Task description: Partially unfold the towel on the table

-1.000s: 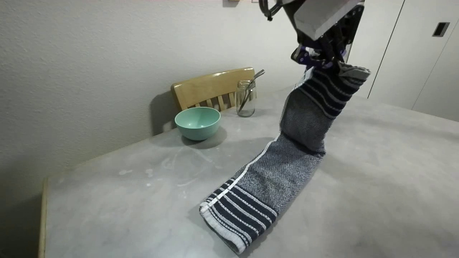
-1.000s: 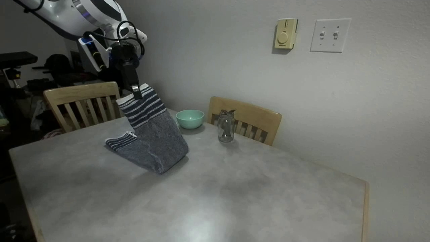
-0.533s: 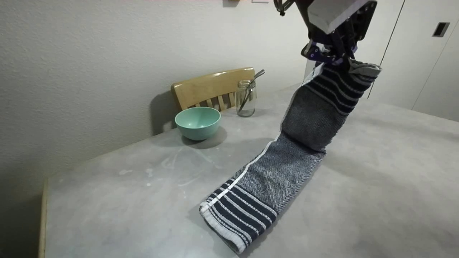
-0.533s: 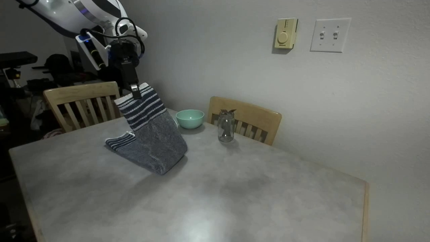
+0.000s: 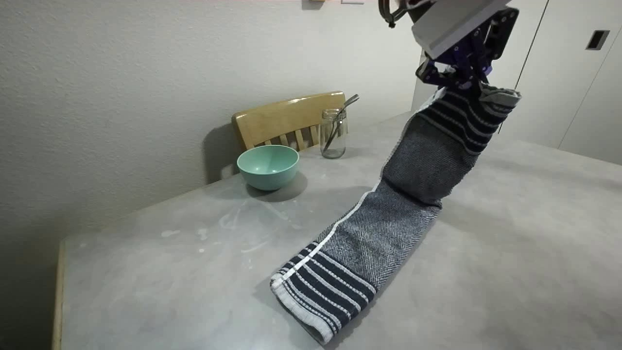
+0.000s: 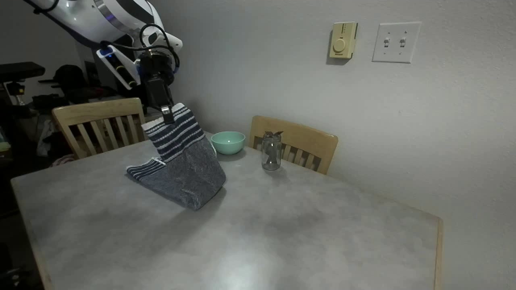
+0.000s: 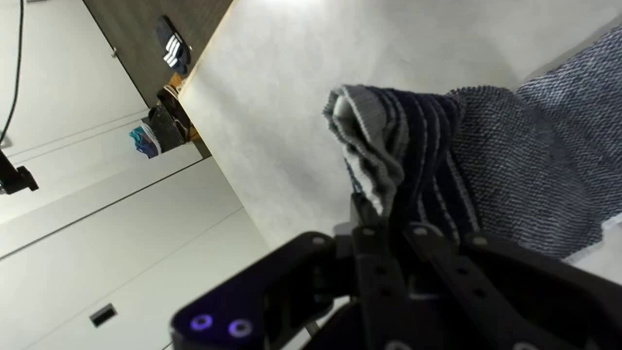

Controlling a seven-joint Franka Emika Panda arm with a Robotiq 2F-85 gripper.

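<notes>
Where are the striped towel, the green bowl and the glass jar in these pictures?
Striped towel [image 5: 380, 229], in an exterior view: grey stretch between striped ends.
Green bowl [image 5: 268, 181], in an exterior view: outer wall below the rim.
Glass jar [image 5: 338, 145], in an exterior view: clear side, low down.

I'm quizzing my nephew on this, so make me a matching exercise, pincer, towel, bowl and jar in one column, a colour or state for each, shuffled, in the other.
Things:
1. pincer
2. towel
3. bowl
4. jar

Matches:
A. partly lifted, partly lying on the table
B. clear glass, metal utensil sticking out
C. shut, gripping number 2
D. plain teal

Pairs: 1-C, 2-A, 3-D, 4-B
</notes>
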